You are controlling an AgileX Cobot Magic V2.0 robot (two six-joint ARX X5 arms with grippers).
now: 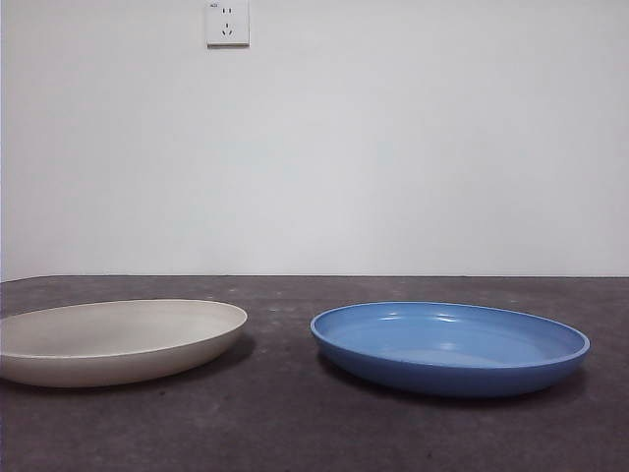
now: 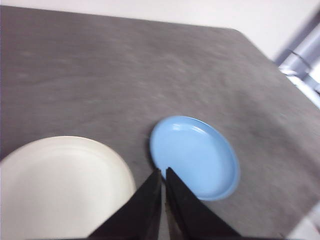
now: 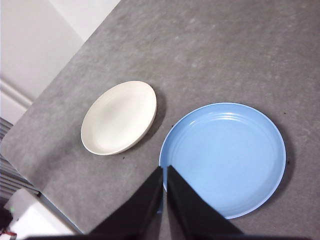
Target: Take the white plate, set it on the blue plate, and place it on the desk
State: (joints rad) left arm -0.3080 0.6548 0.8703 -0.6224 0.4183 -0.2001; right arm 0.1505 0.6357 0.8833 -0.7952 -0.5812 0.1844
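Both plates lie apart on the desk (image 1: 295, 433), the white plate (image 1: 113, 339) beside the blue plate (image 1: 450, 346), untouched. Left gripper (image 2: 163, 172) and right gripper (image 3: 164, 170) hang above, jaws closed on nothing. Judging so, no step has begun; the next move calls for opening over the white plate's rim.

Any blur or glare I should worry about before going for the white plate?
Left wrist view: soft and blurred, white plate edges fuzzy. Right wrist view: sharp, even light, thin shadow beside the white plate. Front view: clear, mild sheen inside the blue plate, soft shadows under both plates on the desk.
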